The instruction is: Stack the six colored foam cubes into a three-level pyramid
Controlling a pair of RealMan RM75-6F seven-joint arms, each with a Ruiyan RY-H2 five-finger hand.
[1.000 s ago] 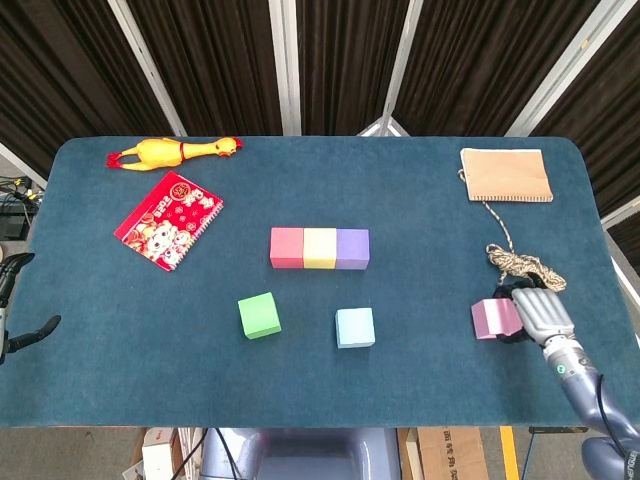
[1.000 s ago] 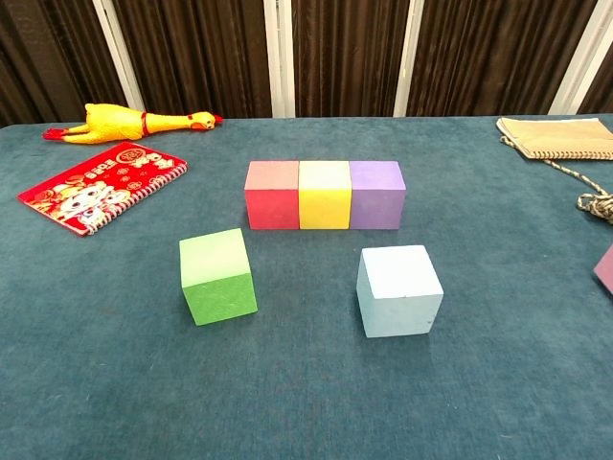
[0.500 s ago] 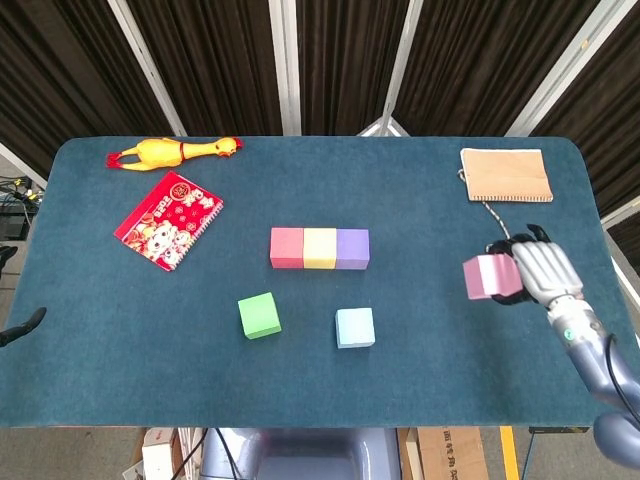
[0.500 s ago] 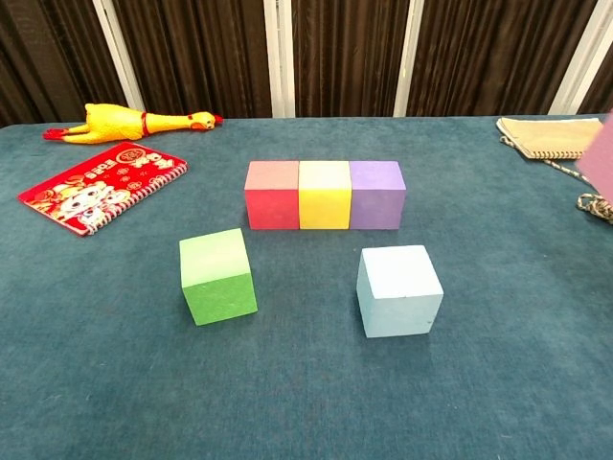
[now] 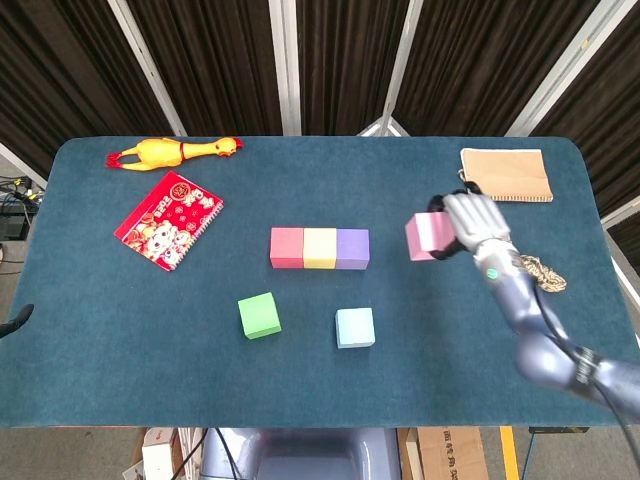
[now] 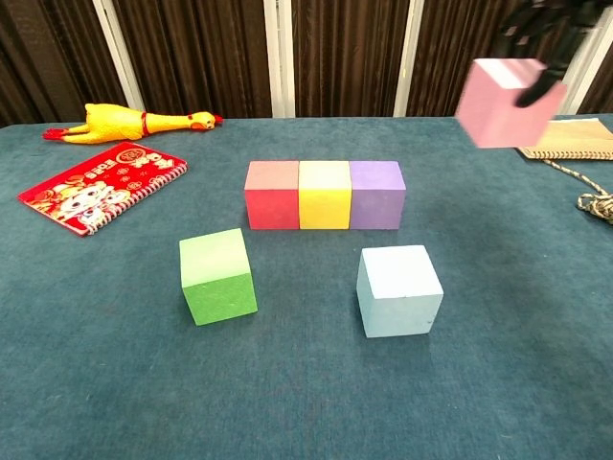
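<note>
Pink foam cube (image 5: 430, 236) gripped in right hand (image 5: 476, 222), lifted off the table (image 5: 150, 350), right of centre in head view, upper right in chest view. Red cube (image 5: 287, 248), yellow cube (image 5: 320, 248) and purple cube (image 5: 352, 248) touching in a row at centre. Green cube (image 5: 259, 315) and light blue cube (image 5: 355, 327) apart, nearer bottom. Left hand (image 5: 14, 322) barely showing at left edge; open or clenched, cannot tell.

A red cube (image 5: 286, 248), yellow cube (image 5: 319, 248) and purple cube (image 5: 352, 248) are sitting touching in a row. A green cube (image 5: 259, 315) and a light blue cube (image 5: 355, 327) are lying apart nearer the front. A pink cube (image 5: 429, 236) is hanging tilted above the table, right of the row.
</note>
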